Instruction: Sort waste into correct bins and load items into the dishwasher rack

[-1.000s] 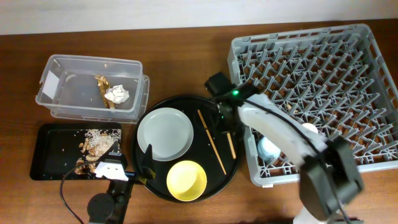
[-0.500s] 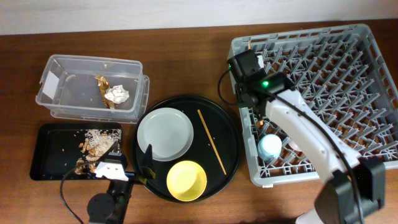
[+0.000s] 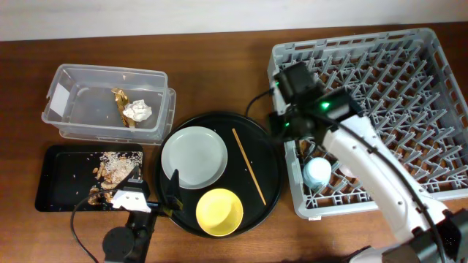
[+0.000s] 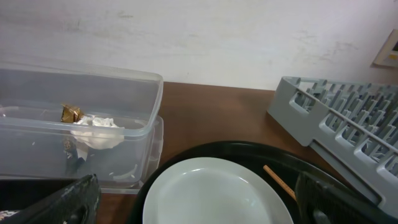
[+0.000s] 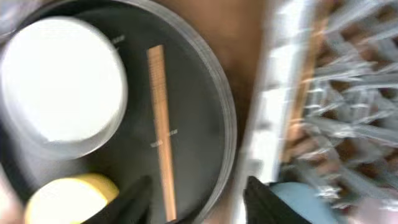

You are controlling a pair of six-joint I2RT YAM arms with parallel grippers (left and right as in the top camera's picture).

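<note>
Now R gripper (image 5: 199,202) jaws apart, empty, chopstick (image 3: 248,166) on round tray (image 3: 272,172)

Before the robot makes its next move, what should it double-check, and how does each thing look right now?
1. Right gripper empty and open: ok. Its fingers are apart with nothing between them.
2. Chopstick free to pick: ok. It lies alone on the round black tray, clear of the white plate and yellow bowl.
3. Light-blue cup loaded: ok. It sits in the dishwasher rack.
4. Wrapper and tissue binned: ok. Both lie in the clear tub.
5. Left gripper out of the way: ok. It is open, at the tray's far side from the rack.
</note>
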